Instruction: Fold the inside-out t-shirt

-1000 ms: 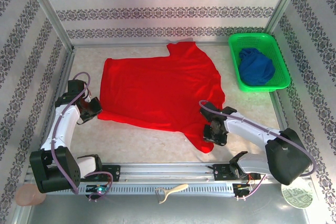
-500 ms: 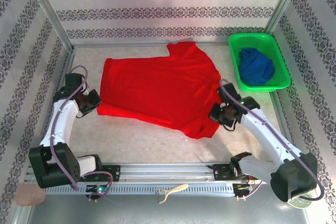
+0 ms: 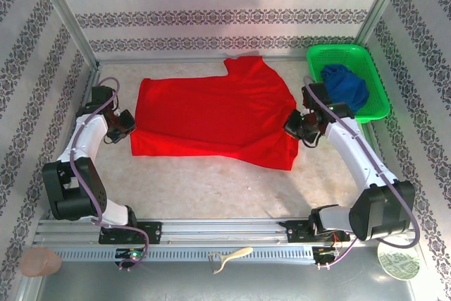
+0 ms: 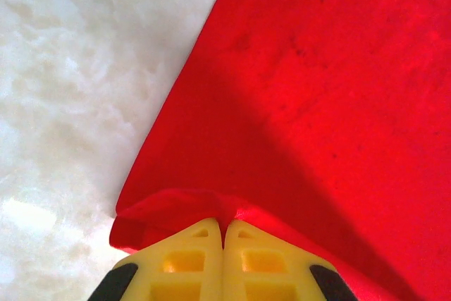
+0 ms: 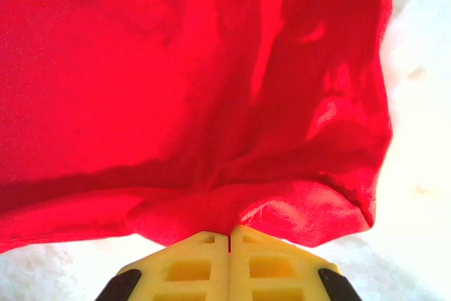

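The inside-out t-shirt (image 3: 211, 112) lies spread plain red side up across the middle of the table. My left gripper (image 3: 127, 124) is at its left edge, shut on a small fold of the red cloth. In the left wrist view the yellow fingertips (image 4: 224, 225) pinch that fold, and the shirt (image 4: 338, 89) stretches away over the pale table. My right gripper (image 3: 296, 126) is at the shirt's right edge, shut on a bunched hem. The right wrist view has the closed tips (image 5: 230, 231) gripping wrinkled red cloth (image 5: 176, 68).
A green basket (image 3: 340, 48) at the back right holds a dark blue garment (image 3: 344, 88), close behind my right arm. Patterned walls enclose the table on three sides. The arms' rail (image 3: 225, 232) runs along the near edge, with a beige tool (image 3: 229, 256) in front of it.
The right gripper shut on the shirt's near right corner and carried it back toward the basket. The left gripper drew its edge farther back. The shirt's near edge now lies straighter and farther from the rail.
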